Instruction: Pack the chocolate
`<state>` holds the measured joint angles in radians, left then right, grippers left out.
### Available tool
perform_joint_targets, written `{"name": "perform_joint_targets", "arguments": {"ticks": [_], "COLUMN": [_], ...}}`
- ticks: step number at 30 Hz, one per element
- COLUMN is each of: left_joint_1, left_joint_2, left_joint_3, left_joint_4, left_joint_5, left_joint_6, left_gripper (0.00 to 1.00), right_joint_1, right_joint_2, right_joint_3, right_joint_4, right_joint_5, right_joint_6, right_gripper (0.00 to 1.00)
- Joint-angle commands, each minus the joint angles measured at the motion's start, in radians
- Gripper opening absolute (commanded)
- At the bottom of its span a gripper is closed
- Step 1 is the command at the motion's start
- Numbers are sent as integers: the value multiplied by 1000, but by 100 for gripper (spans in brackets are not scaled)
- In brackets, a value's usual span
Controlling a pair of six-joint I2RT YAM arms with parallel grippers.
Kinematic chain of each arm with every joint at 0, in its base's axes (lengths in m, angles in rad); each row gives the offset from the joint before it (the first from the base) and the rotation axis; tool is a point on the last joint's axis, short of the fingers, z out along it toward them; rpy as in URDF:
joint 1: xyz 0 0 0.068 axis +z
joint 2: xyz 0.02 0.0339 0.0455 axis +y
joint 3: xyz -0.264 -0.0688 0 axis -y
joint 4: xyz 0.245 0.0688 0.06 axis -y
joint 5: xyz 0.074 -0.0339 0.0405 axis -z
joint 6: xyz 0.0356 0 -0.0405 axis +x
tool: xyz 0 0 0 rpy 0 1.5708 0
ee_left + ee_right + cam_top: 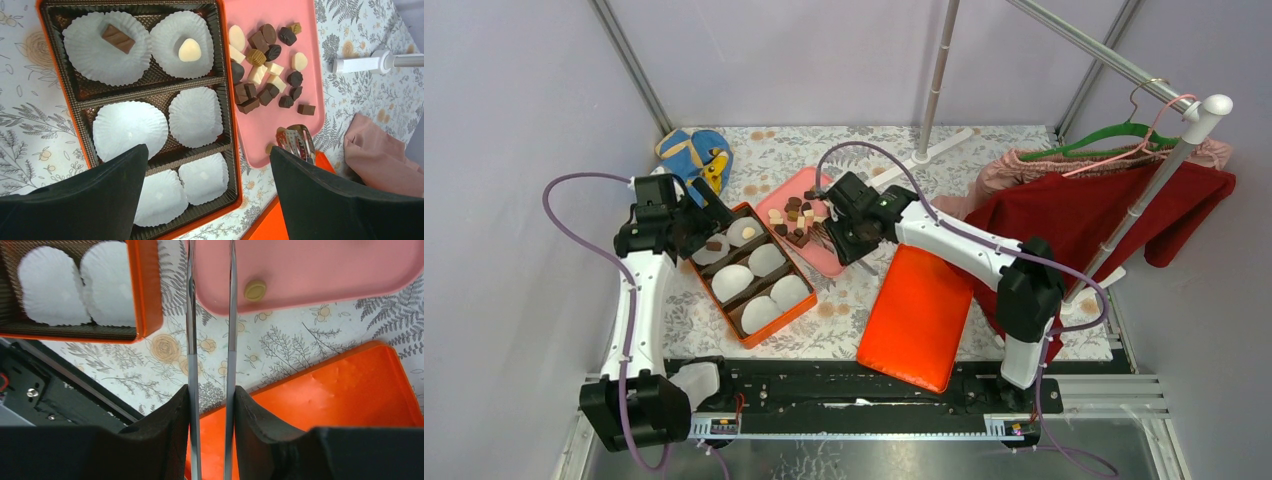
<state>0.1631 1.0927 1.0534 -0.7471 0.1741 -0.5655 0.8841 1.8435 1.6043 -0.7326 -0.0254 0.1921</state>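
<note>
right claw (pixel 211 392) grips metal tongs (pixel 191 315) at pink tray (pixel 325 270).

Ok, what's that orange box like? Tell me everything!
The orange box lies flat and open on the flowery tablecloth, right beside the pink tray. Inside is a dark brown ribbed insert with three rows of two white paper cups. One end cup holds a brown chocolate, its neighbour a cream one; four are empty. Nothing grips it.

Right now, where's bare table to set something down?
Bare cloth between orange box and orange lid, near edge. Another patch behind the pink tray, between blue pouch and pole base. Crowded: the tray itself, chocolates plus right hand with tongs.
</note>
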Motion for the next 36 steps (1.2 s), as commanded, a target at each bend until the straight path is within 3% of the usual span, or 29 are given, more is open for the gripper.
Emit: {"name": "perform_joint_targets", "arguments": {"ticks": [1,10,16,30,36], "left_joint_1": [-4,-5,-3,-3,-3], "left_joint_2": [10,-55,-74,-77,-76], "left_joint_3": [92,161,211,206,201], "left_joint_4": [-55,-70,-131,-163,-162], "left_joint_5": [-53,-149,-263,-279,-275], "left_joint_6": [-5,-19,-56,-64,-63], "left_gripper": [99,99,99,99,99], "right_joint_1": [28,164,220,273,273], "right_joint_2": [-25,218,339,497,504], "right_joint_3": [133,449,557,662,665], "right_joint_4": [6,-72,-78,-93,-88], "right_joint_5": [-48,-95,-124,-127,-133], "right_joint_6": [34,6,22,23,27], "right_gripper": [29,30,30,31,39]}}
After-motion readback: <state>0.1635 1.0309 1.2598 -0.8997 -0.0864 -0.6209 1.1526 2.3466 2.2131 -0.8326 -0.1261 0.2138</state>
